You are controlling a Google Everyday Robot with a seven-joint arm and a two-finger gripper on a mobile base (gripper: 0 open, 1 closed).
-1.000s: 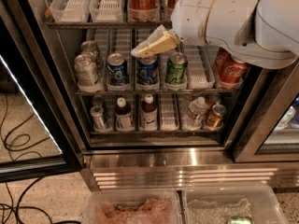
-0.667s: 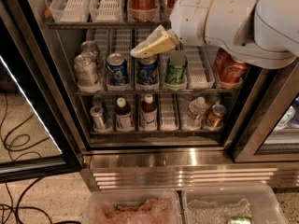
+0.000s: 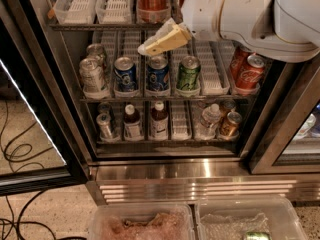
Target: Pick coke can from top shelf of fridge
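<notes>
Open fridge [image 3: 165, 171], gripper [image 3: 150, 46] raised slightly, hanging just above blue cans [image 3: 158, 75]

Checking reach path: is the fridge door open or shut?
Open: fridge door swung out left, leaving the blue cans uncovered. Claw hangs in front of them.

The setting is an office or commercial refreshment area, not a home kitchen: a stainless steel display fridge [image 3: 165, 171] with a black-framed glass door [image 3: 45, 109] holds cans [image 3: 125, 74] and bottles [image 3: 159, 120] in white lane trays [image 3: 210, 69]. Loose cables [image 3: 17, 151] on the speckled floor [image 3: 55, 209] and clear plastic bins [image 3: 140, 219] suggest a test area. The gripper [image 3: 162, 40] hangs before the upper shelves.
</notes>
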